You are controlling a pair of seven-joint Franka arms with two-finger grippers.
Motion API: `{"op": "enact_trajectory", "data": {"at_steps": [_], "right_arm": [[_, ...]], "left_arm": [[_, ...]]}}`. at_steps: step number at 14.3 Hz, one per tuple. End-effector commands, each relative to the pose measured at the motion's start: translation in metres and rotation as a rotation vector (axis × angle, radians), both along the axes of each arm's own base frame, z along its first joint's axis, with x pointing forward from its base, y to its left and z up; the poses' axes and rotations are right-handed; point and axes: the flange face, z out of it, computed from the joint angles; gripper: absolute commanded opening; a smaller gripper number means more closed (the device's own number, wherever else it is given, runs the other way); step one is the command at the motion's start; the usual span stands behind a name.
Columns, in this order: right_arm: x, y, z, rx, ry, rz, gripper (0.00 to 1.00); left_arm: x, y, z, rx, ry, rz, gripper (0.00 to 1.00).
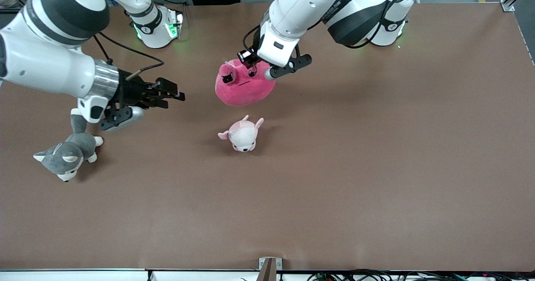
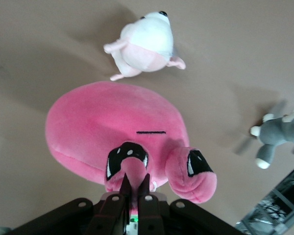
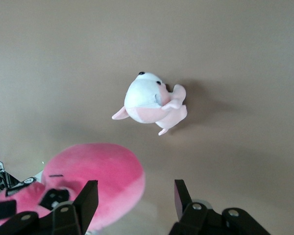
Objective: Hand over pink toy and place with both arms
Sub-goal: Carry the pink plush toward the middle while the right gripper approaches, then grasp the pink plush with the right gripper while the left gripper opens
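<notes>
Nearest the camera: grey-and-white husky plush (image 1: 69,153) and small pale pink-and-white plush (image 1: 243,135), both lying on the brown tabletop (image 1: 376,168), neither touched.

Left pincer (image 1: 253,69) is clamped on the pink toy (image 1: 244,84); in the left wrist view the two fingers (image 2: 124,188) are pinched nearly together on a fold of fabric at the toy's top, at one of its eyes. Grip point is high on the toy, probably so the body hangs free below for the other arm to take. Toy appears lifted or just clear of the tabletop, directly under the left pincer; contact with the surface can't be confirmed. Pale plush sits on the tabletop a little below the held toy, apart from it.

Right pincer (image 1: 161,95) is empty, fingers (image 3: 88,198) spread apart, pointed toward the toy and near it but not touching. In the right wrist view the toy's rounded side sits just beside one open finger. Husky lies under the right arm's wrist, out of the way. Likely step: right arm closing in to receive the handover.

Pink toy look: hot-pink rounded dome plush, soft and squashy, slanted black angry eyes with white glints, thin straight black mouth line. Fabric bunches where pinched, so it should deform easily under a second grip.
</notes>
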Motion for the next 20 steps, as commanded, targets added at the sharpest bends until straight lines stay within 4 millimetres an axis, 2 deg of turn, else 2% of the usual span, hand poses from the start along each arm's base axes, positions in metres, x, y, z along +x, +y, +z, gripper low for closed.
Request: {"op": "enact_trajectory", "data": {"at_steps": [1,4,10,13,17,19,20], "right_arm": [[-0.009,0.025,0.001,-0.002,0.048,-0.047,0.71],[-0.013,0.031,-0.001,-0.005,0.064,-0.038,0.71],[-0.021,0.042,-0.008,0.016,0.150,-0.039,0.71],[-0.024,0.049,-0.007,0.015,0.151,-0.026,0.71],[-0.025,0.054,-0.012,0.012,0.157,-0.016,0.70],[-0.023,0.053,-0.015,0.013,0.153,-0.007,0.52],[-0.022,0.052,-0.018,0.010,0.157,-0.008,0.37]], "left_arm": [[0.006,-0.019,0.006,-0.071,0.025,0.083,0.00],[0.008,-0.031,-0.001,-0.107,0.033,0.124,0.00],[0.027,-0.034,-0.010,-0.133,0.043,0.162,0.00],[0.028,-0.042,-0.020,-0.126,0.052,0.165,0.00],[0.025,-0.054,-0.020,-0.121,0.021,0.168,0.00],[0.024,-0.055,-0.021,-0.114,0.025,0.179,0.00],[0.025,-0.054,-0.021,-0.114,0.025,0.181,0.00]]}}
